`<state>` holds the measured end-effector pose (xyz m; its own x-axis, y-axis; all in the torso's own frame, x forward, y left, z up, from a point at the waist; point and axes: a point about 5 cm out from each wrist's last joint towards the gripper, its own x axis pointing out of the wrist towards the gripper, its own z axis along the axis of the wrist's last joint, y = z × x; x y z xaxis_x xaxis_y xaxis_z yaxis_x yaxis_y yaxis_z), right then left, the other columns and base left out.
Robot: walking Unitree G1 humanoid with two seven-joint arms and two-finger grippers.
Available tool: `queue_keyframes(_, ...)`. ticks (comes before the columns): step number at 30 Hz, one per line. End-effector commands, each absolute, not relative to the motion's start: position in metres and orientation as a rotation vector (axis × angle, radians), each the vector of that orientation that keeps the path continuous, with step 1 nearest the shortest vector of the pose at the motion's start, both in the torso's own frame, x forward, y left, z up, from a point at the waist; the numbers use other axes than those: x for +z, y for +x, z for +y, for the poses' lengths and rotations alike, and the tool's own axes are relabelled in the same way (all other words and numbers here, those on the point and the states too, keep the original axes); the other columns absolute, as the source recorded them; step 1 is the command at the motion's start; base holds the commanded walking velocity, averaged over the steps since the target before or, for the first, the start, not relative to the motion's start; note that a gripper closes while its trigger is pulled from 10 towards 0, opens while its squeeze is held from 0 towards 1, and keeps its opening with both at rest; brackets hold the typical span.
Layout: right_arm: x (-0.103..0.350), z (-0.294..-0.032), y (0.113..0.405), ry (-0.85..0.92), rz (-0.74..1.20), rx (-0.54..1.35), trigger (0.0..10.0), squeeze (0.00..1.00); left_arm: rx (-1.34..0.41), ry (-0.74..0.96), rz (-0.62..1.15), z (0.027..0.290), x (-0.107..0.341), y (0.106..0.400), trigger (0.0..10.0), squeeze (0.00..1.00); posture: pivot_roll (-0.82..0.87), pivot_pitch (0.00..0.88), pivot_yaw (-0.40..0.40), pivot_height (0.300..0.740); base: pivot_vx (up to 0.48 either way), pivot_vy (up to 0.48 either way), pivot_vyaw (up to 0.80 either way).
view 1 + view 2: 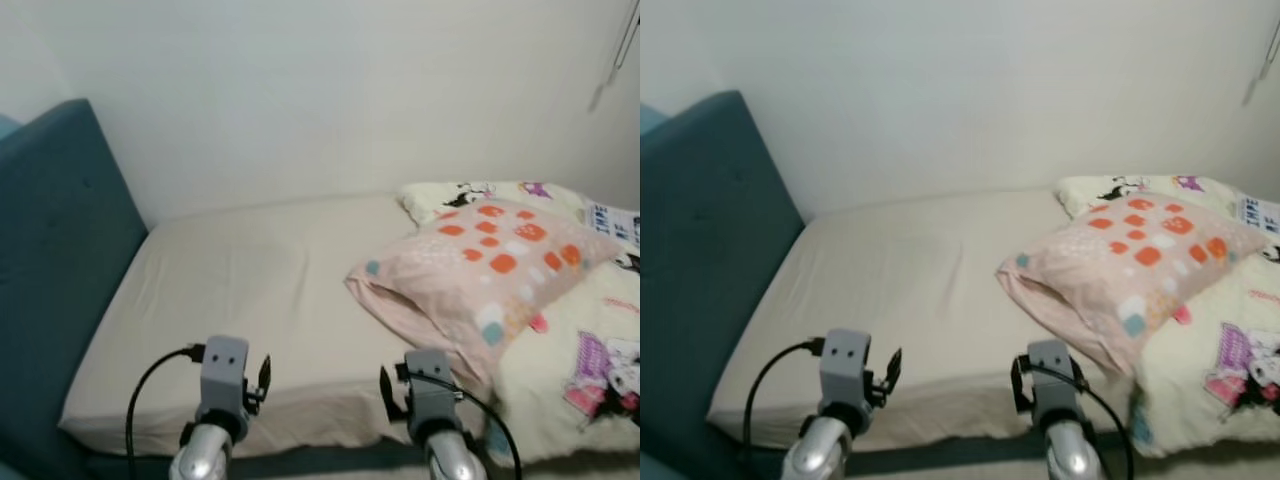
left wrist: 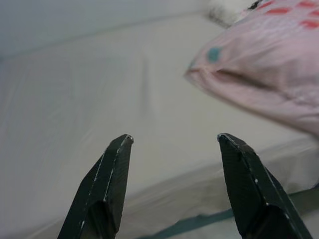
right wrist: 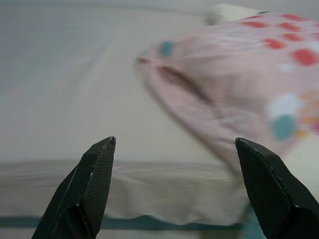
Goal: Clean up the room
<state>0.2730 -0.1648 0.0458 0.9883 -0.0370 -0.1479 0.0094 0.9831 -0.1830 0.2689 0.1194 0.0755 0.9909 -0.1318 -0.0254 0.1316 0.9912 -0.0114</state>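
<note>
Facing one bed [image 1: 250, 290] | one pink pillow [image 1: 485, 265] | two end effectors, left end effector [image 2: 172, 142] and right end effector [image 3: 174, 144], spread

Two silver, rounded arms end in boxy grey wrist blocks, each with two small dark screw holes. A black cable loops off each wrist. The left claw [image 2: 172, 189] and right claw [image 3: 174, 191] have tapered black fingers with a fine woven texture.

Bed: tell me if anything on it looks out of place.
The pink pillow lies askew mid-bed, half on the cartoon-print blanket, far from the teal headboard. The blanket is bunched to one side, leaving the mattress bare.
</note>
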Motion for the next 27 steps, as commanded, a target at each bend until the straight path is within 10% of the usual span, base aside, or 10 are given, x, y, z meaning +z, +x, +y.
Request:
queue_keyframes(1,0.0447,-0.1637,0.2707,-0.159,0.152,-0.027,10.0,0.00,-0.119,-0.014,0.027,0.1225,0.0760,0.2691,10.0,0.00,-0.05,0.082,0.030,0.740,0.000,0.000,0.00)
queue_keyframes(27,0.0416,-0.1621,0.2700,-0.143,0.178,-0.015,10.0,0.00,-0.189,0.027,0.052,0.1157,0.0739,0.2670,10.0,0.00,-0.05,0.084,0.028,0.740,0.000,0.000,0.00)
